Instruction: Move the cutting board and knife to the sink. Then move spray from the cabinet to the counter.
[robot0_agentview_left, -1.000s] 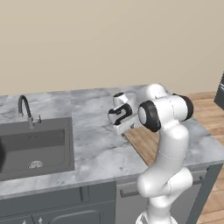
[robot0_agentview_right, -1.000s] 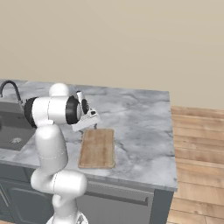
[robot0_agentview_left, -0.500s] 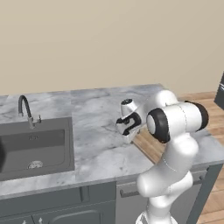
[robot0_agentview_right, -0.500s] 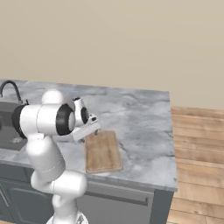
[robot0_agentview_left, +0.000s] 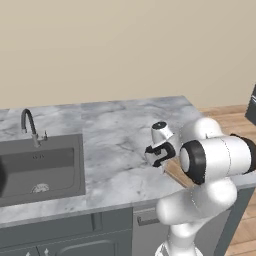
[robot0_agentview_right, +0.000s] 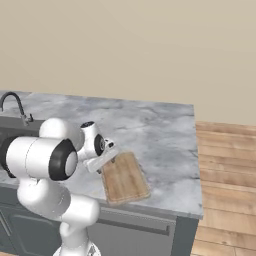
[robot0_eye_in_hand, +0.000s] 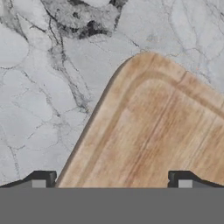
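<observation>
Left base view: gripper (robot0_agentview_left: 156, 154) hangs over counter (robot0_agentview_left: 115, 145), sink (robot0_agentview_left: 40, 165) well to its left. Right base view: cutting board (robot0_agentview_right: 125, 177) flat on counter near front edge, gripper just above its far-left corner. Hand view: jaws spread wide, empty, straddling the board's rounded corner.

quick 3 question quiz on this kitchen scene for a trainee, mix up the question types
1. True or false: the cutting board already lies in the sink.
2. The hand is: A) open above the board's edge, B) shut on the faucet, C) shut on the board.
3. Fill in: the board lies flat on the ______.

Key: 1 false; 2 A; 3 counter.
</observation>
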